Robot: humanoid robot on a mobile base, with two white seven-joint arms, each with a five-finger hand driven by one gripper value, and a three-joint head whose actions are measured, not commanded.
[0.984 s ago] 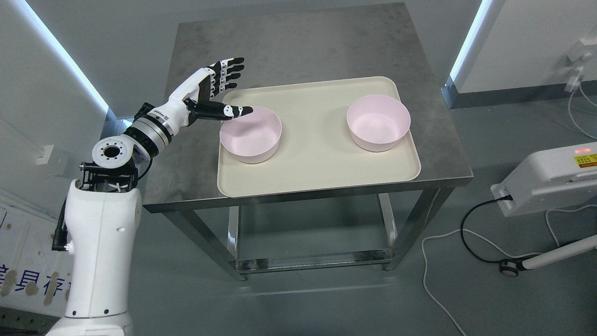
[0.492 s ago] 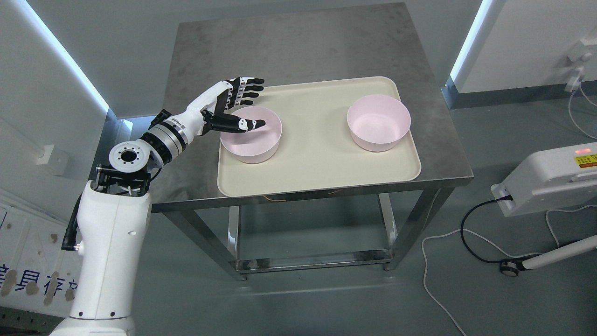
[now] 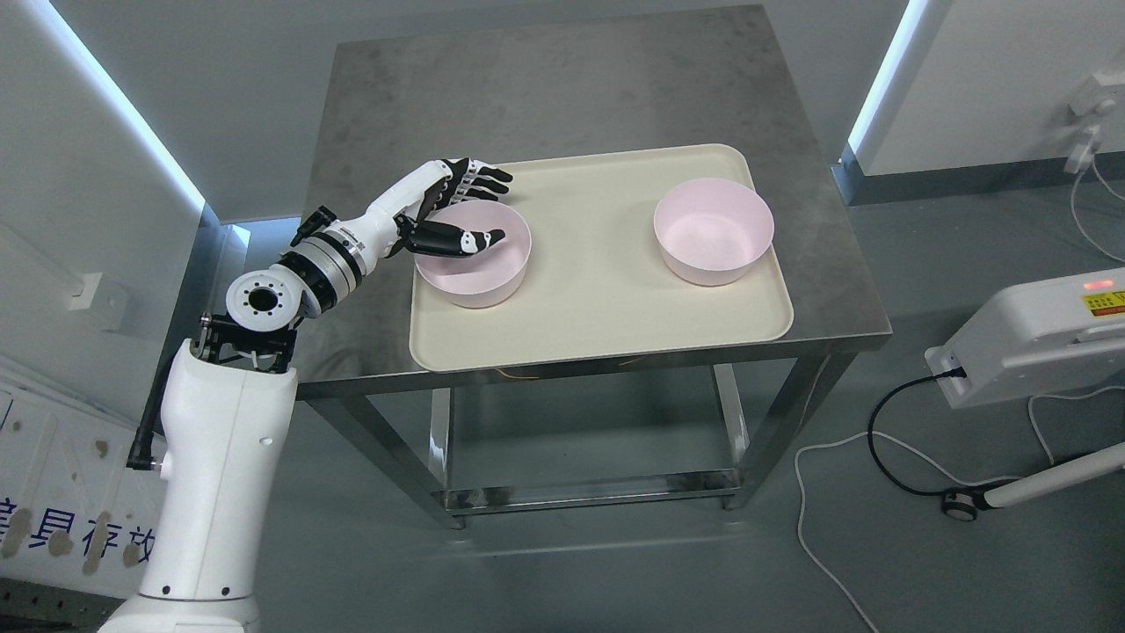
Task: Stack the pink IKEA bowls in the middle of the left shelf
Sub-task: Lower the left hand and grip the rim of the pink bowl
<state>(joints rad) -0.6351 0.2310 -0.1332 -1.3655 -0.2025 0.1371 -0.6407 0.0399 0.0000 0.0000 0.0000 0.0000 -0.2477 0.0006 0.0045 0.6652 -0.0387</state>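
Observation:
Two pink bowls stand on a cream tray (image 3: 606, 299) on the steel table. The left bowl (image 3: 479, 268) sits near the tray's left edge, the right bowl (image 3: 712, 230) near its far right corner. My left hand (image 3: 479, 207) straddles the far-left rim of the left bowl: the thumb (image 3: 466, 239) reaches inside the bowl, the other fingers (image 3: 483, 178) lie outside behind the rim. The fingers are spread and have not closed on the rim. The right arm is out of sight.
The steel table (image 3: 562, 88) has bare surface behind the tray. A white machine (image 3: 1037, 334) with cables on the floor stands at the right. A lower shelf bar (image 3: 589, 492) shows under the table.
My left hand has moved right and down, from left of the bowl to over its rim, with the thumb now dipping inside. Both bowls stay put.

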